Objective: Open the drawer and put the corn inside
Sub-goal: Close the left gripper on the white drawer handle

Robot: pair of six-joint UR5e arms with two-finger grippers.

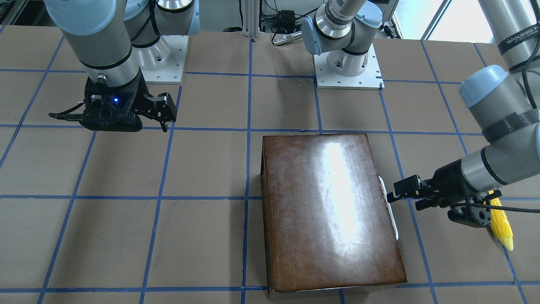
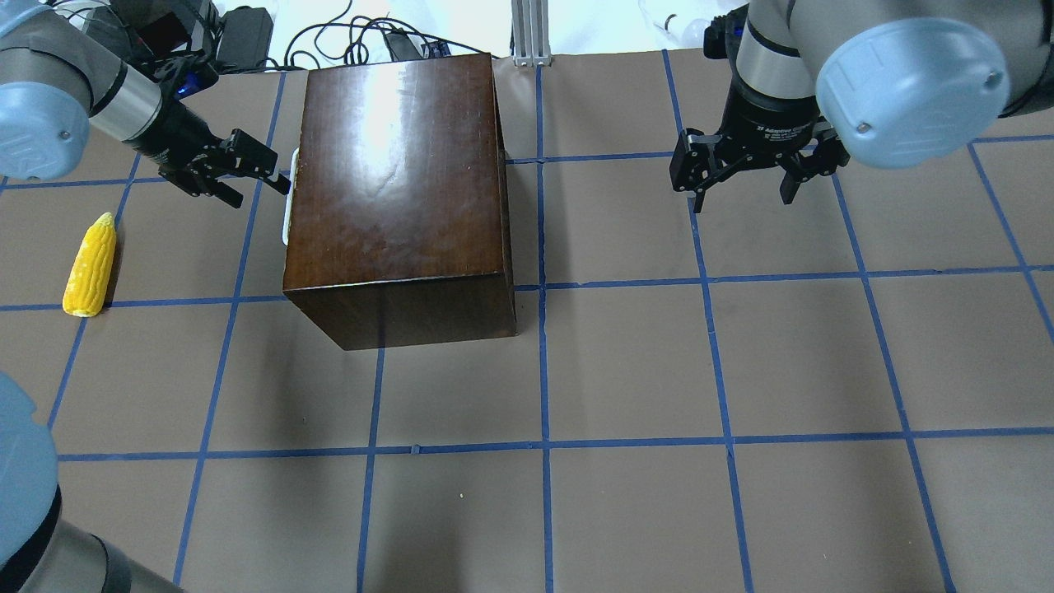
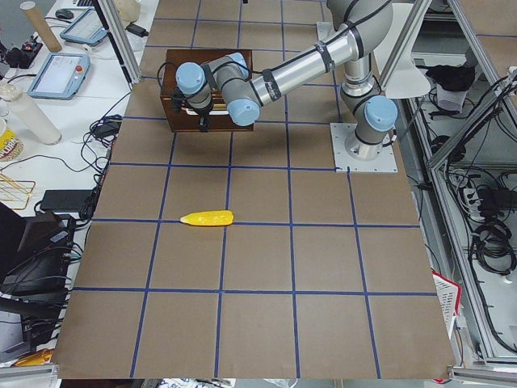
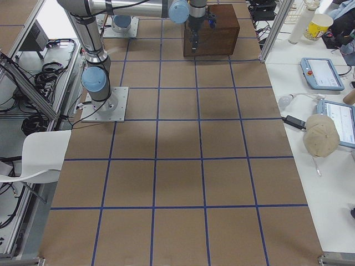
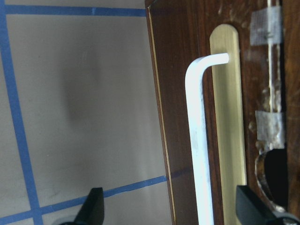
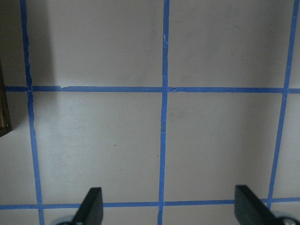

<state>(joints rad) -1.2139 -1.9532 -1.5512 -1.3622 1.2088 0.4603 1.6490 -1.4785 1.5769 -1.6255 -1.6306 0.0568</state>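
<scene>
The dark glossy wooden box [image 2: 395,189] stands with its drawer shut; the dark drawer front [image 5: 180,117] carries a whitish handle [image 5: 198,140], which also shows in the overhead view [image 2: 287,202]. My left gripper [image 2: 262,193] is open and level with the handle, its fingers [image 5: 93,208] just short of the handle without touching it. The yellow corn [image 2: 90,265] lies on the table to the left of that gripper, and also shows in the front view [image 1: 502,223]. My right gripper [image 2: 741,202] is open and empty over bare table, right of the box.
The table is brown with a blue tape grid [image 2: 543,445]. Both arm bases [image 1: 348,71] are bolted at the robot's side. Cables and a metal post [image 2: 527,33] lie beyond the far edge behind the box.
</scene>
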